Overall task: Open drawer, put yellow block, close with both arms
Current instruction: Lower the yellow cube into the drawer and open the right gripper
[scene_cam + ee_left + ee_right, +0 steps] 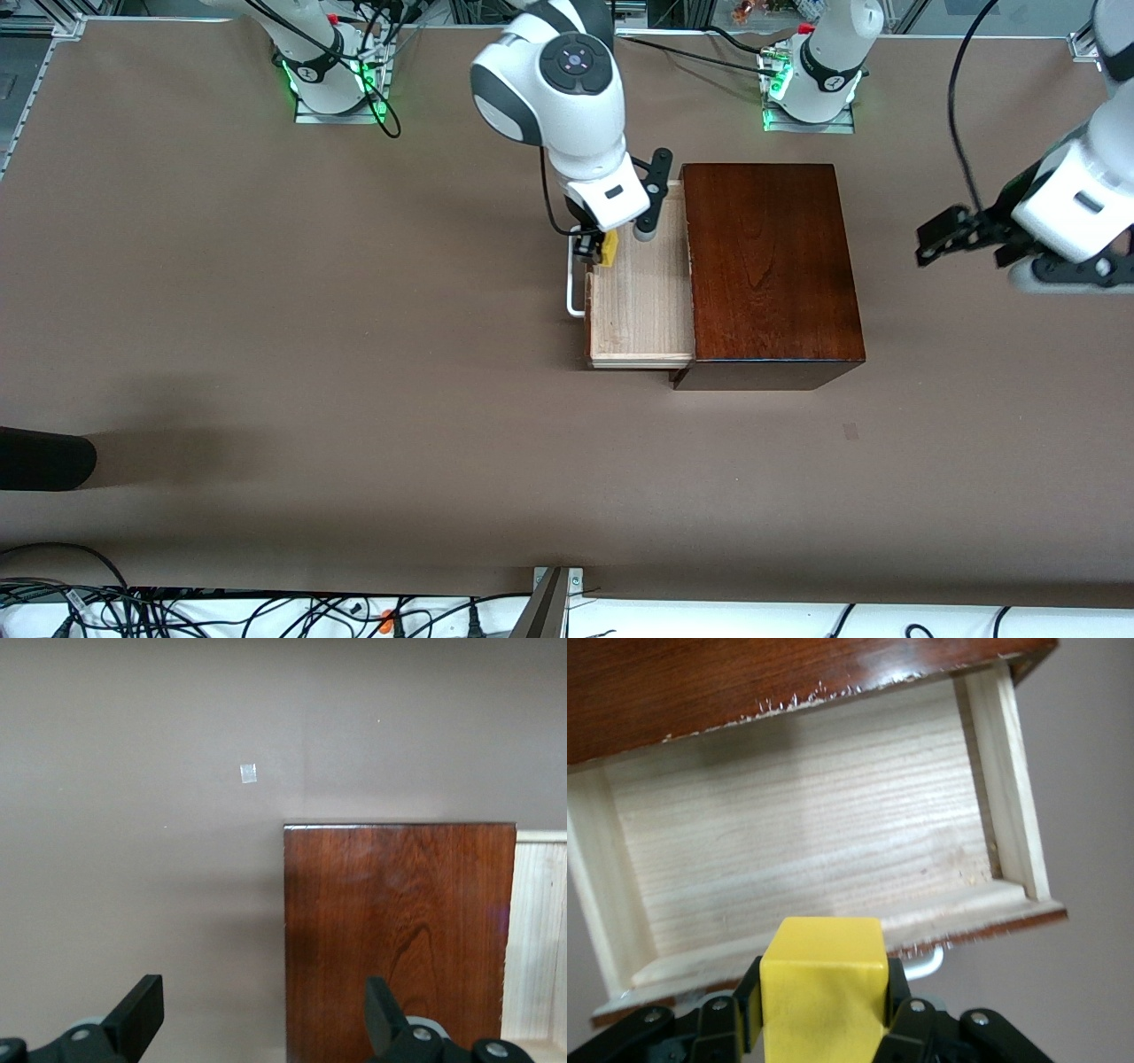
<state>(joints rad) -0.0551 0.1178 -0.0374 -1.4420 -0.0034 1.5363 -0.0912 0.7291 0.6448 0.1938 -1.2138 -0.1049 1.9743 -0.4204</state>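
while the drawer [640, 306] stands pulled out of the wooden box [769, 266], the right gripper [595, 248] pinches the yellow block [824, 988] over its front edge; the left gripper [966, 236] waits spread above the surface [266, 310].

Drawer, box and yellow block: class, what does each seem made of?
Drawer: pale, unvarnished-looking wood with clear grain lines. Box: dark reddish wood, glossy, probably lacquered, given its sheen. Yellow block, held in the right gripper: smooth, matt; painted wood or plastic, unclear.

Box [771, 266] glossy dark wood; drawer [642, 310] pale raw wood, matt.
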